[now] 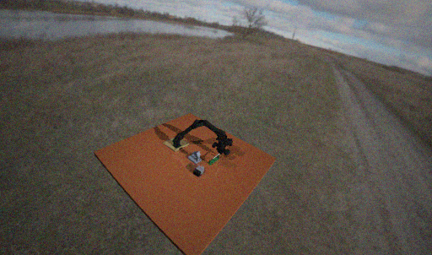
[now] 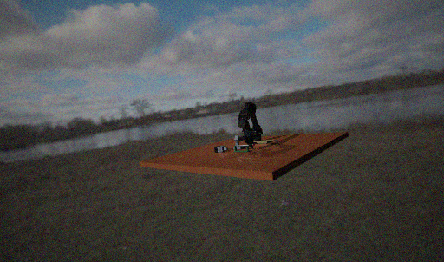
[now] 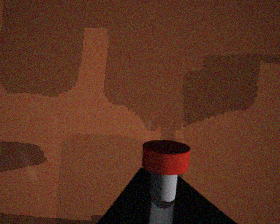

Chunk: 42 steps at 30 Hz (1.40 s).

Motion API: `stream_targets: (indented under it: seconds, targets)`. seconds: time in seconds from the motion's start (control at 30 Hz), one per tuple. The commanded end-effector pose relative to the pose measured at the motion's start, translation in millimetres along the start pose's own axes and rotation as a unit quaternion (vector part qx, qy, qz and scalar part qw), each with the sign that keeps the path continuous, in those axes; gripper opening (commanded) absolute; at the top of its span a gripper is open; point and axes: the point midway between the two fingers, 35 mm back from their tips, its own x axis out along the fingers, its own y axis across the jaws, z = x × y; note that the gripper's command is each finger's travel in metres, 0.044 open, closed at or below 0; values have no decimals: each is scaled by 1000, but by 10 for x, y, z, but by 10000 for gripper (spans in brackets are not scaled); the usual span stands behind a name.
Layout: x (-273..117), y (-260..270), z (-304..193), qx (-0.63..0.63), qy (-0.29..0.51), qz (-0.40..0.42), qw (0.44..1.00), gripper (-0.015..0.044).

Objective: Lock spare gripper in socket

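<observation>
My gripper [image 1: 220, 153] [image 3: 153, 177] is shut on the lock pin [image 3: 166, 161]. The pin has a red head and a pale grey shaft; its far end is hidden in the wrist view. In the top view the fingers are low, beside the green cradle [image 1: 213, 160] [image 2: 241, 150]. Whether the pin touches the cradle I cannot tell. The grey mount [image 1: 195, 158] [image 2: 237, 141] stands nearer the arm's base; its socket is too small to make out. The spare gripper [image 1: 199, 170] [image 2: 220, 149], grey and black, lies apart from the mount.
The orange table top [image 1: 175, 198] [image 2: 198, 165] bears everything, and its edges drop off to grass. The black arm [image 1: 202, 123] [image 2: 248, 112] arches from a pale yellow base plate [image 1: 170, 146]. Dark arm shadows cross the surface in the wrist view.
</observation>
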Motion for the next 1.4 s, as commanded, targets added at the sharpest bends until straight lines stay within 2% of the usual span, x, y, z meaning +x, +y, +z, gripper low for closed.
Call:
stream_targets:
  seconds: [0.0,0.47,0.73,1.37]
  targets:
    - [10,0,0,3,0,0,1000,0]
    - [10,0,0,3,0,0,1000,0]
    - [2,0,0,0,0,0,1000,200]
    - [-331,9,66,2,3,5,1000,200]
